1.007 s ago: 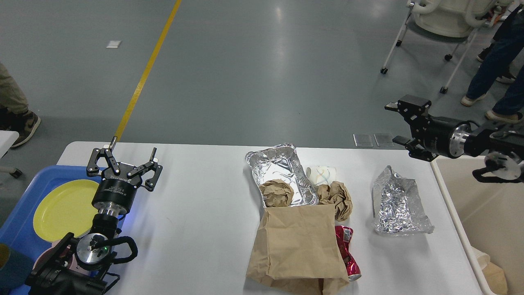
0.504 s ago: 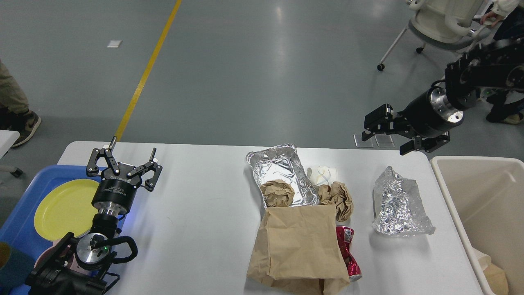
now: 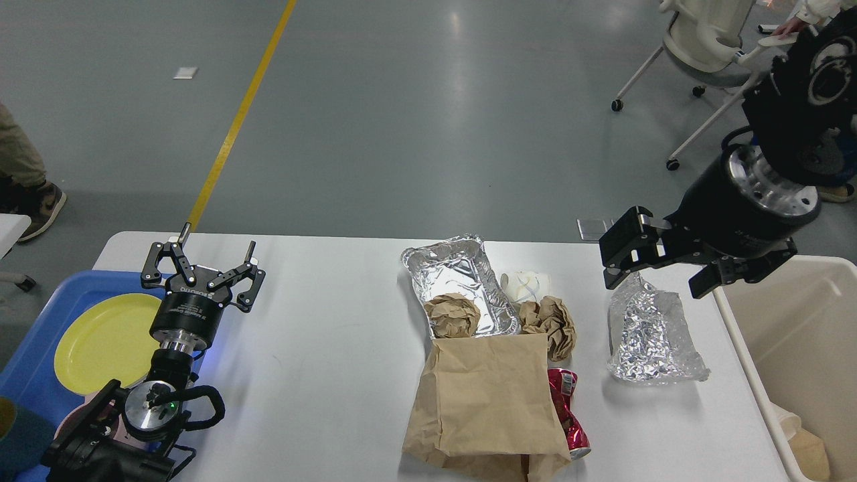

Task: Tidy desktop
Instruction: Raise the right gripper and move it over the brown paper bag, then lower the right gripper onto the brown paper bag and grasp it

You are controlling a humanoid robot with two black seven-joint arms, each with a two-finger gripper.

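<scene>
Desktop [image 3: 321,335], a wide white surface, fills the lower half of the head view, with litter gathered on its right half. A foil tray [image 3: 458,274] lies near the far edge with a paper ball [image 3: 453,316] in its near end; a brown bag [image 3: 489,402] lies flat just in front of it. A second paper ball [image 3: 552,323] sits beside the tray, a white cup [image 3: 527,285] behind it, and a crushed red can [image 3: 568,412] pokes out from the bag's right side. Crumpled foil [image 3: 653,335] lies apart, further right. The right tool [image 3: 659,271] hangs at the foil's far end with fingers spread, grasping nothing. A beige bin [image 3: 797,348] stands off the right edge. The left tool [image 3: 201,268] is released too, fingers wide, near the left edge beside a blue tray [image 3: 33,355] holding a yellow plate [image 3: 104,341].
</scene>
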